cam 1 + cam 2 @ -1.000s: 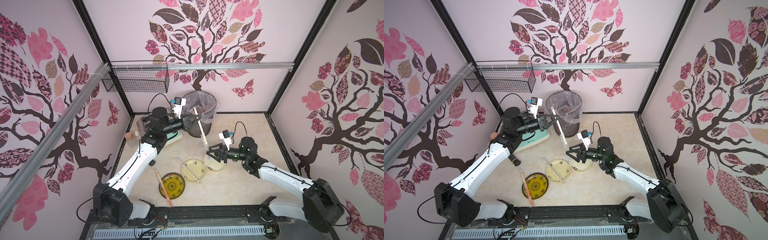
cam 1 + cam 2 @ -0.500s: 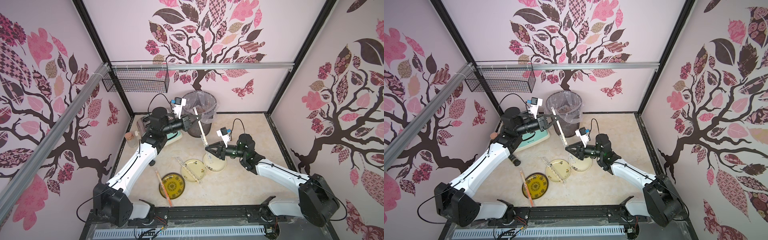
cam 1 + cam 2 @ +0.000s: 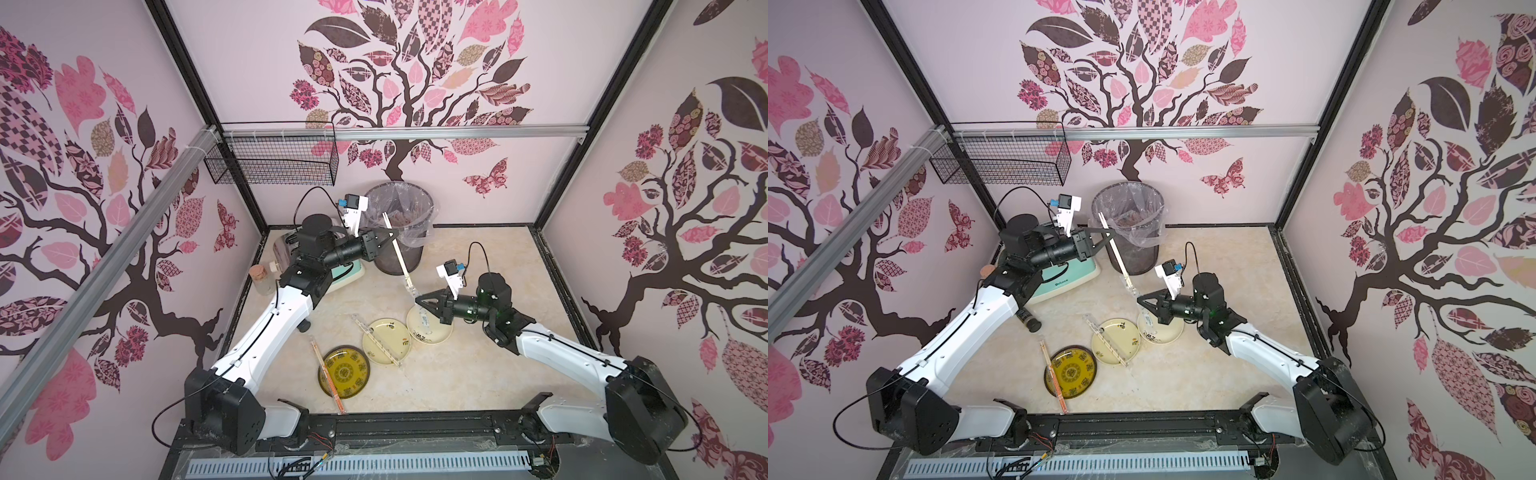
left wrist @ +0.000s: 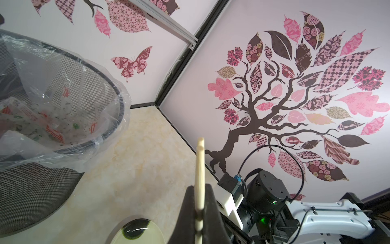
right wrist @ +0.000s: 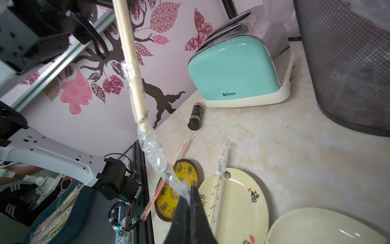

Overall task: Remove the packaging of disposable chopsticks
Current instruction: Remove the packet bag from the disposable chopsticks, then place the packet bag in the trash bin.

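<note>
My left gripper (image 3: 392, 237) (image 4: 199, 202) is shut on a pair of disposable chopsticks (image 3: 398, 253) (image 3: 1119, 257) (image 4: 199, 164), held slanted in the air in front of the bin. Clear packaging (image 5: 156, 156) (image 3: 409, 284) still covers their lower end and trails off it, crumpled. My right gripper (image 3: 417, 299) (image 3: 1139, 298) (image 5: 188, 194) is shut on that loose end. A second wrapped pair (image 3: 376, 340) (image 5: 218, 175) lies across a cream plate (image 3: 401, 351). An orange-red sleeved pair (image 3: 326, 376) (image 5: 160, 186) lies over the edge of a dark yellow plate (image 3: 353, 374).
A lined mesh bin (image 3: 399, 232) stands at the back, with a mint toaster (image 3: 1065, 278) (image 5: 232, 71) to its left. A small dark bottle (image 3: 1027, 322) lies by the left arm. A cork-topped jar (image 3: 262, 280) stands at the left wall. Another cream plate (image 3: 444, 336) sits under my right gripper.
My right gripper has stayed at the lower end of the held chopsticks and closed on the loose sleeve. The left arm has stayed still.
</note>
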Controlling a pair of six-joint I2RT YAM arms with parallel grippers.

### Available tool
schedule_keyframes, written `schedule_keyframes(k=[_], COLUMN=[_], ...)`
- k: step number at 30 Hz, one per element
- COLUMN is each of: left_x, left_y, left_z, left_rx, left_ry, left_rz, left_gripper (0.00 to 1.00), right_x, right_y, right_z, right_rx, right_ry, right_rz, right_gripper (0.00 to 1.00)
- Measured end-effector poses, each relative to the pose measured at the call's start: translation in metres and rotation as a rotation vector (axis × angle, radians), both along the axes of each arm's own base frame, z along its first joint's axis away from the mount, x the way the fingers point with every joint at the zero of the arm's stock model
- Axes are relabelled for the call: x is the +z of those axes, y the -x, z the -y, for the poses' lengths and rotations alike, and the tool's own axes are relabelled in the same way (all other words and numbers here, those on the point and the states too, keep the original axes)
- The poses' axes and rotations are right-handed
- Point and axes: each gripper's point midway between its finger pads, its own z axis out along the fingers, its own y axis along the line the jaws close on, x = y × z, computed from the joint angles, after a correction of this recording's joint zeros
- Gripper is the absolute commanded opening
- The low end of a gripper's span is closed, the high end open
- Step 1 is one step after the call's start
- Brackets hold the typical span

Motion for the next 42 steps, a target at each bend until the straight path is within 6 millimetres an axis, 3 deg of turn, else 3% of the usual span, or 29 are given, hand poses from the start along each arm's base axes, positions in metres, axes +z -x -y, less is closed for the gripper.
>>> schedule_keyframes(k=[6, 11, 13, 15, 22, 29, 34, 42], left_x=[-0.008, -0.029, -0.037, -0.041, -0.049, -0.078, -0.094, -0.102], left_y=[-0.014, -0.026, -0.025, -0.020, 0.015, 0.031, 0.034, 0.036], left_z=[-0.033, -0.057, -0.061, -0.062, -0.062, -0.060, -0.059, -0.060], left_rx=[0.107, 0.172, 0.177, 0.169, 0.102, 0.064, 0.047, 0.045], left_ry=[0.027, 0.051, 0.048, 0.045, 0.015, -0.030, -0.055, -0.090], left_rz=[-0.042, -0.114, -0.132, -0.139, -0.123, -0.129, -0.149, -0.145], left_gripper=[0.00, 0.00, 0.00, 0.00, 0.00, 0.00, 0.00, 0.00], right_x=[-0.007, -0.017, -0.011, 0.003, 0.098, 0.176, 0.203, 0.202], right_y=[-0.007, -0.015, -0.021, -0.029, -0.078, -0.141, -0.191, -0.272], right_z=[0.014, 0.023, 0.024, 0.023, 0.002, -0.007, -0.007, -0.035], right_rx=[-0.099, -0.168, -0.188, -0.206, -0.254, -0.319, -0.364, -0.362], right_ry=[0.073, 0.137, 0.147, 0.145, 0.082, 0.009, -0.050, -0.082], right_rz=[0.010, 0.007, 0.016, 0.039, 0.212, 0.352, 0.410, 0.454], right_gripper=[0.00, 0.00, 0.00, 0.00, 0.00, 0.00, 0.00, 0.00])
